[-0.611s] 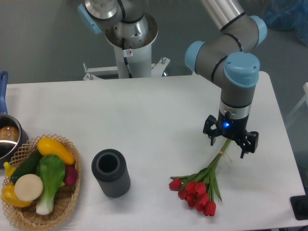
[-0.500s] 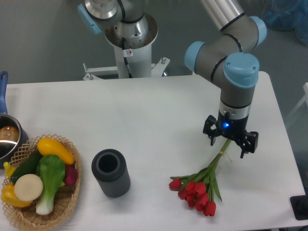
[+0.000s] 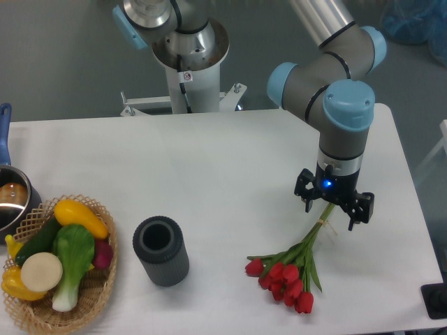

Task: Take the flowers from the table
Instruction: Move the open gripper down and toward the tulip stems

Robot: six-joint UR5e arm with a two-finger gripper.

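1 bunch of flowers [image 3: 290, 273] lies flat on the white bench [image 3: 230, 167], its red buds pointing toward the bench's near edge and its green stems running up and to the right. The hand [image 3: 328, 209] hangs directly over the stem ends, its 2 black fingers [image 3: 304, 194] spread apart on either side of the stems, released and gripping nothing; a blue light glows on its wrist. The fingertips hang above the stems and do not touch them.

Left of the flowers, well apart, stands a dark ribbed cylinder [image 3: 161, 250], upright with its open mouth facing up. Farther from the flowers in the same direction, at the bench's left edge, sits a wicker basket [image 3: 98, 293] filled with produce: a yellow squash [image 3: 81, 217], a green leafy vegetable [image 3: 70, 255], a dark green zucchini [image 3: 38, 241] and a red-purple vegetable [image 3: 103, 254]. Behind the basket, farthest from the flowers, a metal pot [image 3: 12, 202] with a blue handle shows partly at the frame's edge.
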